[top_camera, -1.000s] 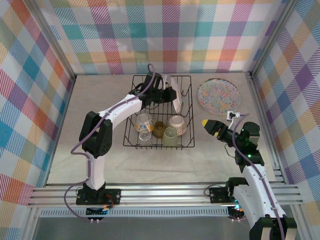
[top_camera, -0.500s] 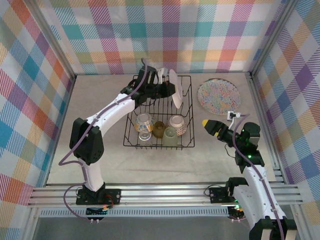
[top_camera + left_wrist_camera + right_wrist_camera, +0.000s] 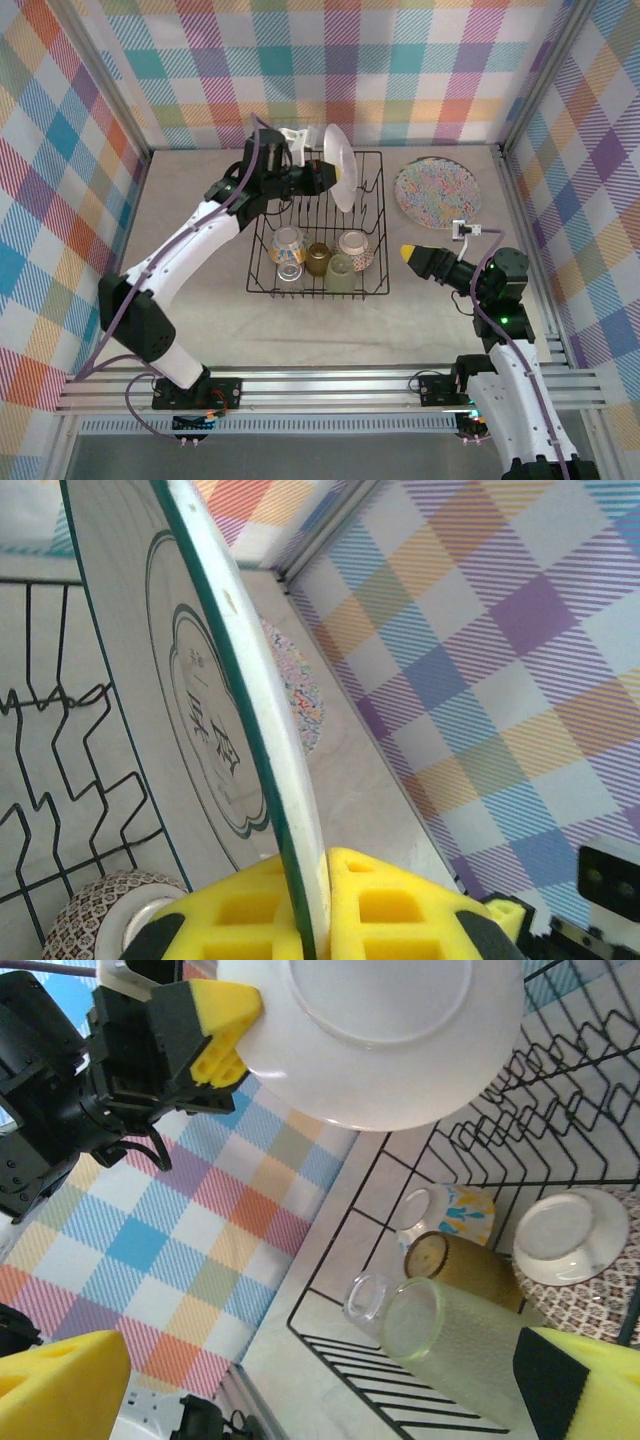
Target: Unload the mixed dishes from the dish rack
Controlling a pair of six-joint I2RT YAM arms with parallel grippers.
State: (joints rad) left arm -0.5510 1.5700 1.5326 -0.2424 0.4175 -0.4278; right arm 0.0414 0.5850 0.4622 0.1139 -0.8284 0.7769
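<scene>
Left gripper (image 3: 322, 172) is clamped on the rim of the cream plate (image 3: 340, 166), its yellow pads (image 3: 250, 905) pressed to either face of the edge. The plate stands on edge in the air above the far side of the rack, its dark line pattern facing the wrist camera and its plain underside (image 3: 380, 1030) turned toward the right arm. Right gripper (image 3: 412, 252) hovers over the table (image 3: 200, 300) just right of the rack, fingers spread wide apart with nothing between them. The dish rack (image 3: 318, 293), a black wire basket, sits in the middle of the table toward the back wall. To its right, apart from it, a round speckled plate (image 3: 434, 192) lies flat on the table. Along the rack's near side rests a row of small dishes: a patterned bowl (image 3: 355, 248) at the right with its white base showing, a pale-green cup (image 3: 340, 272) standing in front, an amber cup (image 3: 318, 258) touching it, and a clear printed cup (image 3: 288, 247) at the left.
</scene>
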